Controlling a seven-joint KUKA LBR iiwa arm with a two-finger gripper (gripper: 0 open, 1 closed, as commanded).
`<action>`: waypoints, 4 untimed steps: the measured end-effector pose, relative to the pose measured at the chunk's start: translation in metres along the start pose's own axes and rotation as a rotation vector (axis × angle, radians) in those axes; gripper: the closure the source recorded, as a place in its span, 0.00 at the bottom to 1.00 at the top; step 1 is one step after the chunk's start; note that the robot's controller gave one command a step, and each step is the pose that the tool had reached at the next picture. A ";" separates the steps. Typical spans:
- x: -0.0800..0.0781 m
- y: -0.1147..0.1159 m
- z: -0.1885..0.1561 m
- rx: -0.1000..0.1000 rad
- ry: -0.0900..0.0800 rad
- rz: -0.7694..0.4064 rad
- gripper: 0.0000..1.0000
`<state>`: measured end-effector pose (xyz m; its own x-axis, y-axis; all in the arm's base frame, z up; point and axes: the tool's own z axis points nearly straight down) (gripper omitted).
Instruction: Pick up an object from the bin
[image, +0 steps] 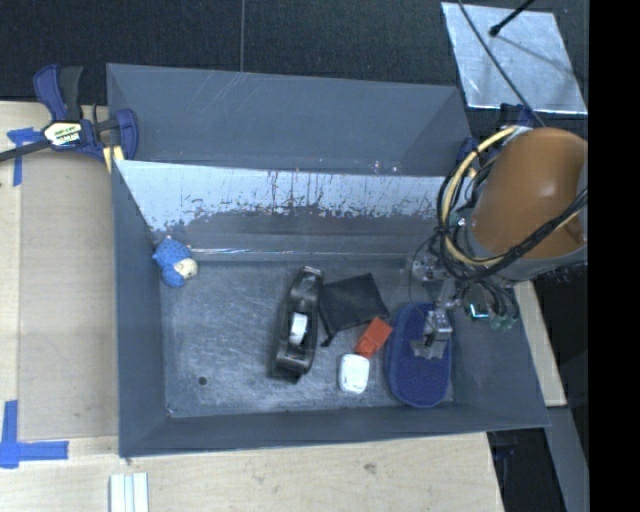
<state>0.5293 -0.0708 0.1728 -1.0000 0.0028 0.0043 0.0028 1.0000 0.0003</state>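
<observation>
1. My gripper (433, 338) hangs low at the right end of the grey bin (300, 130), directly over the far half of a dark blue oval pad (415, 382).
2. The pad lies flat on the bin floor, close against the right wall and reaching toward the near wall.
3. Whether my gripper is apart, together or clamped on anything, I cannot tell from this angle, nor whether it touches the pad.
4. Just left of the pad sits a small orange block (373, 336), with a small white rounded piece (353, 373) on its near side.
5. Farther left, mid-floor, a black crumpled pouch (350, 300) lies beside a long black tool with a white label (297, 326).
6. A small blue toy with a yellowish tip (174, 262) rests well apart in the far left corner.
7. My orange wrist cover (525, 190), ringed with cables, looms over the bin's right rim.
</observation>
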 end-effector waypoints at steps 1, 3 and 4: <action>-0.013 -0.001 0.105 0.000 -0.001 -0.141 0.00; -0.016 -0.001 0.101 0.001 -0.010 -0.142 0.00; 0.035 0.033 0.103 0.000 -0.004 -0.219 0.00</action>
<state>0.4937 -0.0373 0.0700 -0.9766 -0.2150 0.0001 -0.2150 0.9766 0.0005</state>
